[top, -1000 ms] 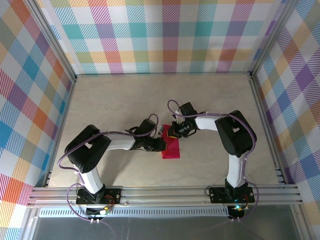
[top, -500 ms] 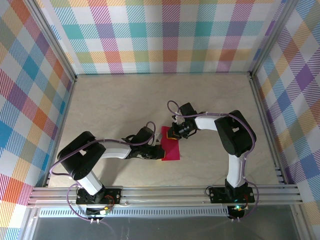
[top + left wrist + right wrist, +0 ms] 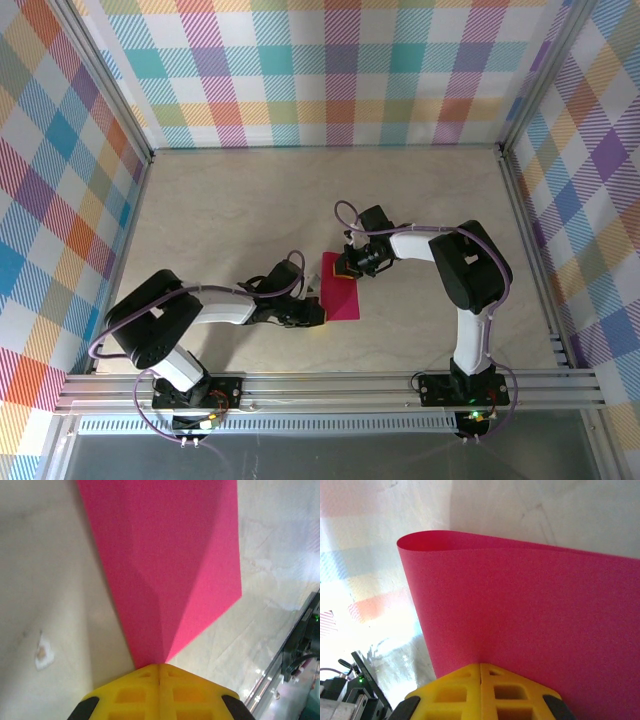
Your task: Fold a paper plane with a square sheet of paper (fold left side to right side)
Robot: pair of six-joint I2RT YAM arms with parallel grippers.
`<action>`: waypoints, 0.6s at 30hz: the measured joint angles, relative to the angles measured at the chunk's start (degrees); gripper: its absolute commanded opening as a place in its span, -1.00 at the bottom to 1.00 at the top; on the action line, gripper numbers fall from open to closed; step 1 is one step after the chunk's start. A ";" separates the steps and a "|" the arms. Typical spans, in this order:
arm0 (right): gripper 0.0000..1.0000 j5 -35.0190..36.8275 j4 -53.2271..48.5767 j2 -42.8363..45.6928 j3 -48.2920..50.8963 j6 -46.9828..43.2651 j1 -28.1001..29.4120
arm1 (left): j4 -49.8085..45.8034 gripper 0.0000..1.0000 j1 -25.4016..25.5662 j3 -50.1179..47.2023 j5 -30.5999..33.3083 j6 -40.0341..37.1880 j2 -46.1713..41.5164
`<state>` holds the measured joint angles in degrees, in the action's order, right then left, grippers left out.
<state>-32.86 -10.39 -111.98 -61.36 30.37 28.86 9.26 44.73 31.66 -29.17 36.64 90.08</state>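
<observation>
Left gripper [image 3: 318, 313] is pressing at the near corner of the paper [image 3: 343, 297], its yellow fingers [image 3: 135, 690] closed together at the pink tip. Right gripper [image 3: 346, 268] is pressing down on the far part likewise. Between them the paper is lying doubled over as a narrow pink strip, its bend looking rounded and uncreased in the right wrist view. It is sitting near the middle of the table [image 3: 230, 210], slightly toward the near side. Both arms are reaching inward from their bases, with checked walls [image 3: 330, 70] standing around.
</observation>
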 measured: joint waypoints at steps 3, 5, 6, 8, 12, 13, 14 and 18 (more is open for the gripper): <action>-1.00 0.00 1.64 0.00 0.55 -0.07 -0.28 | -4.07 -1.00 -0.24 0.52 -0.85 -0.37 -1.95; -1.00 -0.24 2.56 0.07 1.01 -0.20 -0.35 | -6.95 -1.00 -0.87 2.34 -1.11 -1.29 -3.10; -1.00 -0.26 2.89 0.09 1.18 -0.22 -0.35 | -8.02 -1.00 -1.20 3.45 -1.31 -1.75 -3.37; -1.00 -0.20 3.45 0.28 1.46 -0.39 -0.33 | -9.84 -1.00 -2.51 6.69 -1.42 -3.17 -3.39; -1.00 -0.17 3.91 0.39 1.68 -0.50 -0.33 | -11.54 -1.00 -4.81 12.72 -1.22 -5.55 -1.40; -1.00 -0.15 3.96 0.39 1.70 -0.55 -0.31 | -11.78 -1.00 -5.20 14.34 -1.14 -6.10 -0.13; -1.00 -0.13 3.96 0.39 1.70 -0.63 -0.28 | -12.02 -1.00 -5.38 15.61 -0.98 -6.49 1.20; -1.00 -0.02 3.98 0.42 1.70 -0.68 -0.26 | -12.48 -1.00 -5.51 19.39 -0.13 -7.98 7.06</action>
<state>-32.88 -6.42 -111.57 -59.66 29.69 28.60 -3.22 39.22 51.05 -29.30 28.67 97.14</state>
